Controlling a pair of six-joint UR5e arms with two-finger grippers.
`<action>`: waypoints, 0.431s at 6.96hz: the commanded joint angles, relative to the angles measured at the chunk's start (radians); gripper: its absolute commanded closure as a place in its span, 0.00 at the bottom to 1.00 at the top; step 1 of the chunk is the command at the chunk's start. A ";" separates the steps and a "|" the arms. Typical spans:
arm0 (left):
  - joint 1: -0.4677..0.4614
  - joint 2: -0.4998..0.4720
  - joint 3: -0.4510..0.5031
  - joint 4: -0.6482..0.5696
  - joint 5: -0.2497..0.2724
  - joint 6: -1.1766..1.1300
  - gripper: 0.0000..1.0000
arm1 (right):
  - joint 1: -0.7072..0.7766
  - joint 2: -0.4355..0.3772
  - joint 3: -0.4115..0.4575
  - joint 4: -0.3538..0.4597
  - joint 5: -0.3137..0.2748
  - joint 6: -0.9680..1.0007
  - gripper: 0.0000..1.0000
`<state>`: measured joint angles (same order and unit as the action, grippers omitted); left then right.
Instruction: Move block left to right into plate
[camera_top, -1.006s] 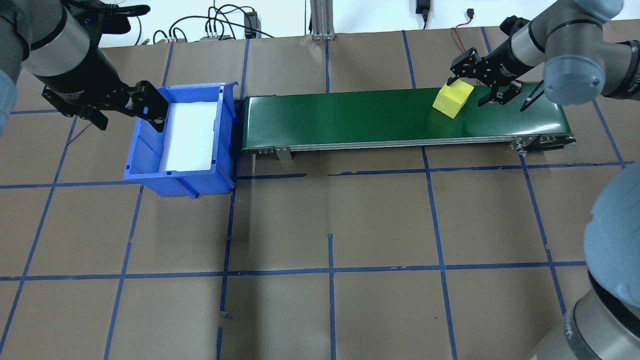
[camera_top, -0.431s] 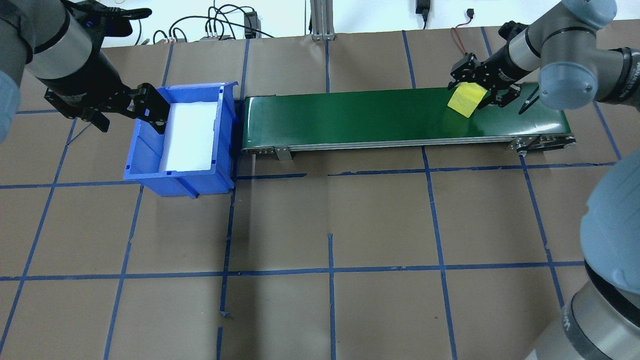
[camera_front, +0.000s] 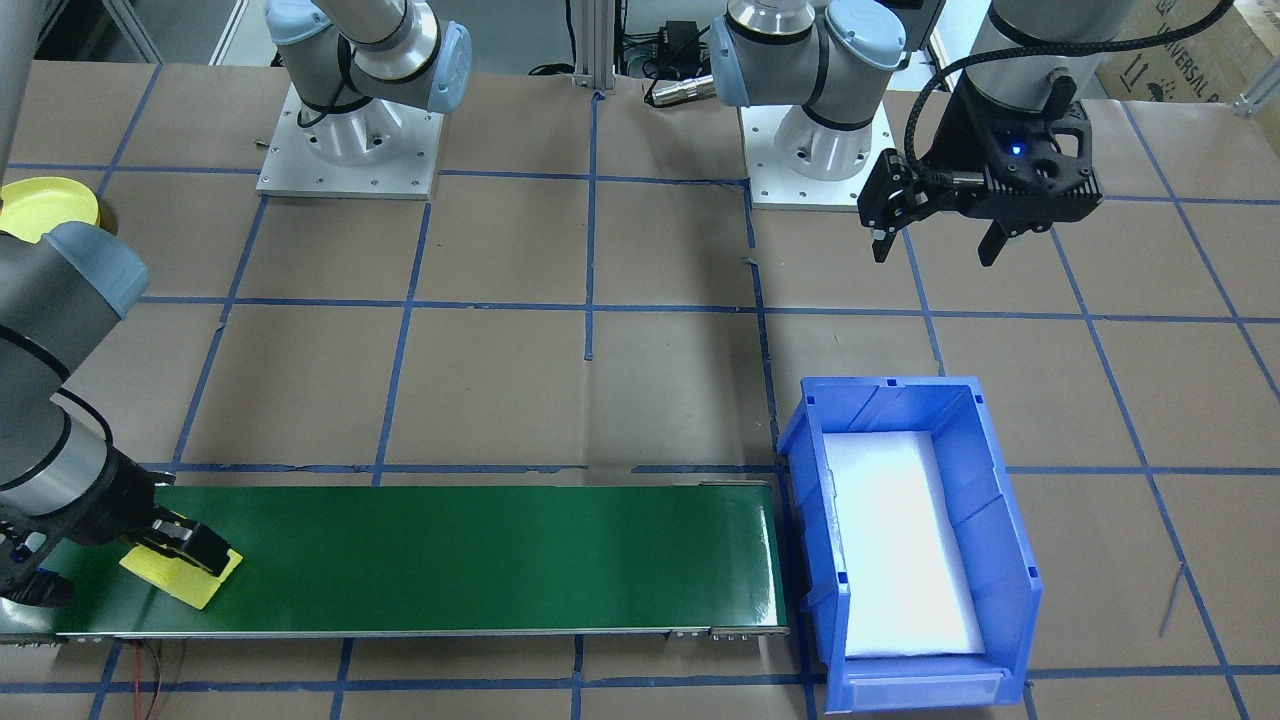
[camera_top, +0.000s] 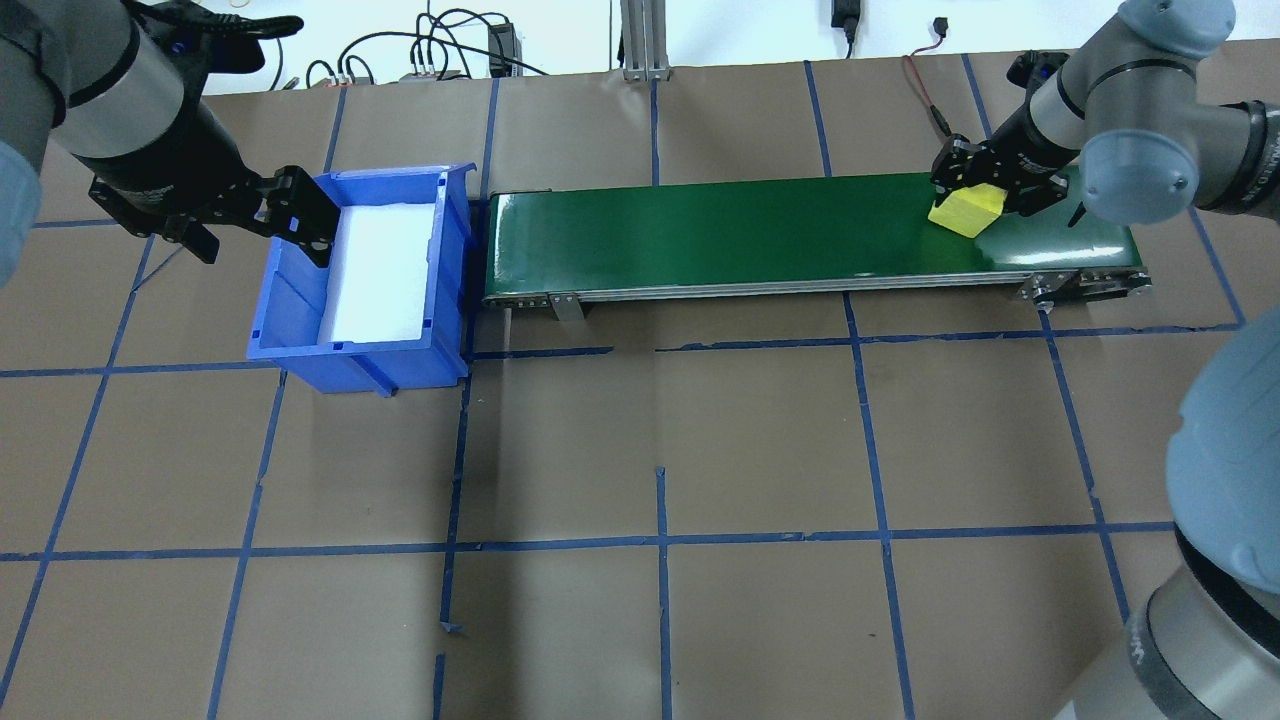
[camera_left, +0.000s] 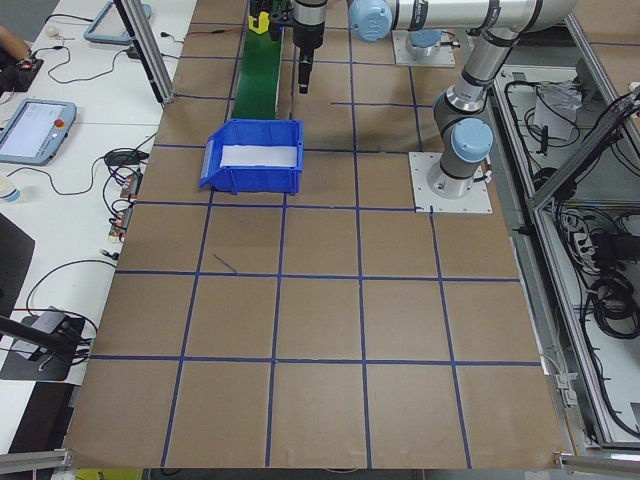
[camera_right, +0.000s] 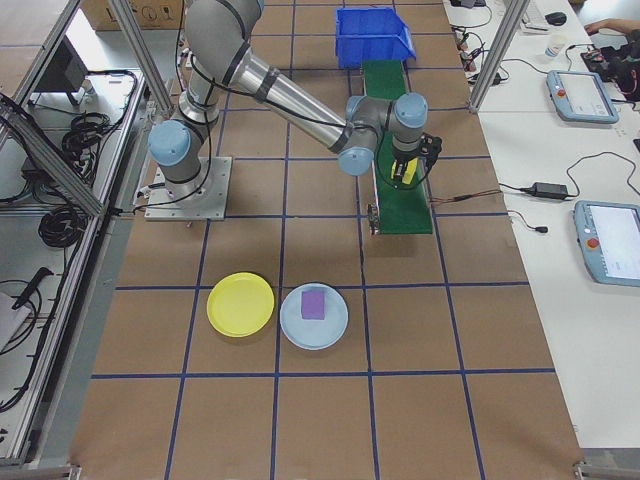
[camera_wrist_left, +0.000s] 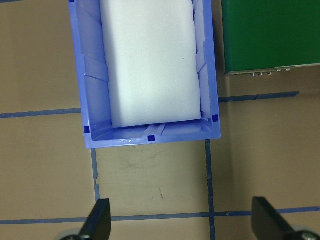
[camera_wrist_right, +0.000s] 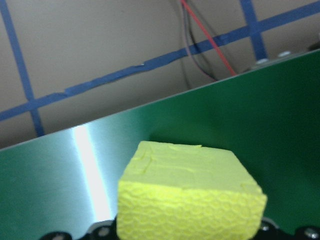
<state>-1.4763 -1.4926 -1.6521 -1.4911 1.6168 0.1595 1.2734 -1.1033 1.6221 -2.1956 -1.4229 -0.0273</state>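
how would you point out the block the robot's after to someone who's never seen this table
Find the long green conveyor belt running out from the blue bin. At the belt's end farthest from the bin, the right hand sits over a yellow foam block. It is the only yellow thing on the belt.

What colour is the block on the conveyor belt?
The block is yellow. It shows best in the right wrist view, close up on the green belt.
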 joint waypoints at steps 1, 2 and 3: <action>0.001 0.000 0.000 -0.001 0.000 0.000 0.00 | -0.105 -0.109 0.063 0.023 -0.149 -0.277 0.83; -0.001 0.000 0.000 -0.001 0.000 0.000 0.00 | -0.235 -0.198 0.202 0.019 -0.149 -0.454 0.84; -0.001 0.000 0.000 -0.001 0.000 0.000 0.00 | -0.385 -0.298 0.345 -0.021 -0.148 -0.628 0.84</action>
<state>-1.4766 -1.4924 -1.6521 -1.4924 1.6168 0.1595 1.0617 -1.2828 1.7999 -2.1854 -1.5629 -0.4368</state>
